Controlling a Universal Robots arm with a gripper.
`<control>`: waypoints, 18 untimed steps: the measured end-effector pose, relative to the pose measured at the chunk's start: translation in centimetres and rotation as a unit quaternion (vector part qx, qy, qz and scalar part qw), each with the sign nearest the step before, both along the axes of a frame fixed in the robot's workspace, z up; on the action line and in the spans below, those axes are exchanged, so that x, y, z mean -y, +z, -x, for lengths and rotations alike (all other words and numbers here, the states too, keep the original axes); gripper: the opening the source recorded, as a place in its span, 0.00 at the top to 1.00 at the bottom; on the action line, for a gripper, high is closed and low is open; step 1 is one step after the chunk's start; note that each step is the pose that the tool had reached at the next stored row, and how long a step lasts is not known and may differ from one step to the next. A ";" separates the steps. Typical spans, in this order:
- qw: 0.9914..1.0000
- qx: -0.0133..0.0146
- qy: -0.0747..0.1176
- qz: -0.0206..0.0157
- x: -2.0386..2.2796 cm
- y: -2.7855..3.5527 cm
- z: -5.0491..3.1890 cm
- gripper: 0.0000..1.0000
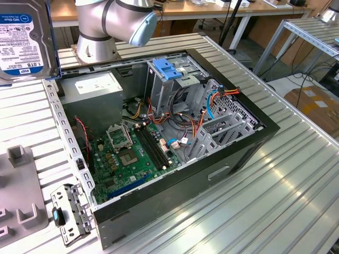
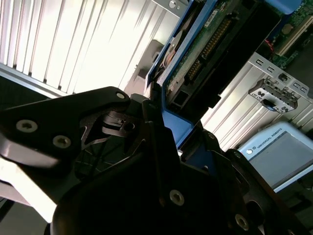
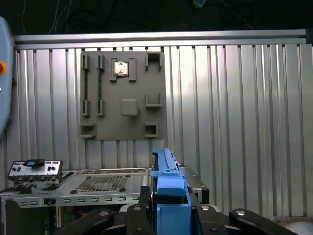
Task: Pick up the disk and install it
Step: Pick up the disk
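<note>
Judged complete: the pick-up. Noted a flat rectangular silver-metal disk point(image 1: 21, 37) with a white-and-blue label and blue plastic carrier, held in the air off the corner of the open black computer case point(image 1: 233, 153), on the exterior view's left, clear of the ribbed aluminium worktop point(image 1: 296, 174). Found the hand point(image 3: 168, 205) clenched on the disk, with the carrier's edge gripped between black fingers point(image 3: 145, 198) in both wrist views.

Judged outstanding: the installation. Noted inside the case a tall metal drive cage point(image 1: 164, 92) topped by a blue plastic bracket point(image 1: 167, 69), well apart from the disk.

From the exterior view: the label face and the case interior, including a green motherboard point(image 1: 124, 159) and a grey box with white sticker point(image 1: 95, 87). From the second wrist view instead: the disk's underside, a green circuit board point(image 2: 210, 39) with its connector row. From the first wrist view: the carrier edge-on, a grey moulded fixture plate point(image 3: 122, 95) on the worktop beyond the case, and a small metal bracket point(image 3: 34, 169) just beside the case.
</note>
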State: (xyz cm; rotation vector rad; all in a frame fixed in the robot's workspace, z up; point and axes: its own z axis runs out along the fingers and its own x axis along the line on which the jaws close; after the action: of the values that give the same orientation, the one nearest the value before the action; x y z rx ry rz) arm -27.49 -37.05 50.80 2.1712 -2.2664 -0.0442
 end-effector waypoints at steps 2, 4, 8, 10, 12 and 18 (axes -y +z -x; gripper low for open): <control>1.000 0.000 0.000 0.000 0.06 0.00 -0.40 0.63; 1.000 0.000 -0.001 0.000 0.08 0.00 -0.66 0.63; 1.000 -0.001 -0.001 0.000 0.13 0.00 -1.22 0.63; 1.000 -0.001 -0.001 0.000 0.17 0.00 -1.45 0.63; 1.000 -0.001 -0.001 0.000 0.23 0.00 -1.74 0.63; 1.000 -0.002 -0.002 0.000 0.34 0.00 -2.56 0.63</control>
State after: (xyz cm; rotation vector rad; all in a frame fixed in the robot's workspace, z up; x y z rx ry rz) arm -24.93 -37.39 50.81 2.1645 -2.2694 -0.0478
